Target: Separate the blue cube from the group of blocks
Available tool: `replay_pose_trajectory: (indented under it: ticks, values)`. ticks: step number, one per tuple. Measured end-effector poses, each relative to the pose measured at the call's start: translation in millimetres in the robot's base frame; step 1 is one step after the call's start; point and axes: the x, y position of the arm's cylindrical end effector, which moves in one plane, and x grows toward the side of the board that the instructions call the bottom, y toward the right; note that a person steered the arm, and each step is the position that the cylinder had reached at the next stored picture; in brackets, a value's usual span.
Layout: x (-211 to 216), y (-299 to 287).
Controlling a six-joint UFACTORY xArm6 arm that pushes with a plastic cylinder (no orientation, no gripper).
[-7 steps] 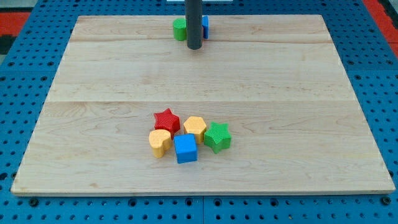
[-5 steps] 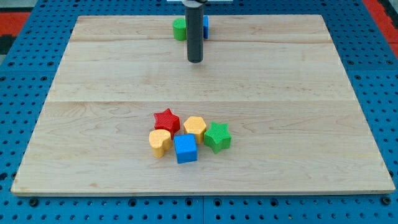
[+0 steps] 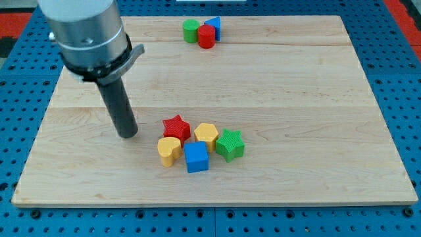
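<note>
1. A wooden table (image 3: 316, 99) is shown lying on a blue pegboard (image 3: 20, 85) — the boards run from the view's left to the view's right.
2. The dark rod (image 3: 118, 105) is seen at the view's left, hanging from a grey cylindrical housing (image 3: 85, 33); my tip (image 3: 127, 135) is set on the table, to the left of the group and near the red star, without touching any block.
3. No pincer is fitted to this arm, so no released or clenched state can be told.
4. A group of five blocks is found below the table's centre: a red star (image 3: 176, 126), a yellow hexagonal block (image 3: 206, 134), a green star (image 3: 230, 144), a yellow heart-shaped block (image 3: 169, 150) and the blue cube (image 3: 196, 157).
5. The blue cube is placed at the group's lower edge — between the yellow heart-shaped block and the green star, just below the yellow hexagonal block, close against its neighbours.
6. Three more blocks are gathered at the view's top: a green cylinder (image 3: 191, 30), a red cylinder (image 3: 206, 36) and a blue block (image 3: 214, 26), partly hidden, its shape unclear.
</note>
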Motion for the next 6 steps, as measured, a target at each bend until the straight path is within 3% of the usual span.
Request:
replay_pose_trajectory:
  ticks: [2, 5, 6]
  values:
    - [29.2, 29.3]
    - [29.2, 184.4]
    - [29.2, 197.9]
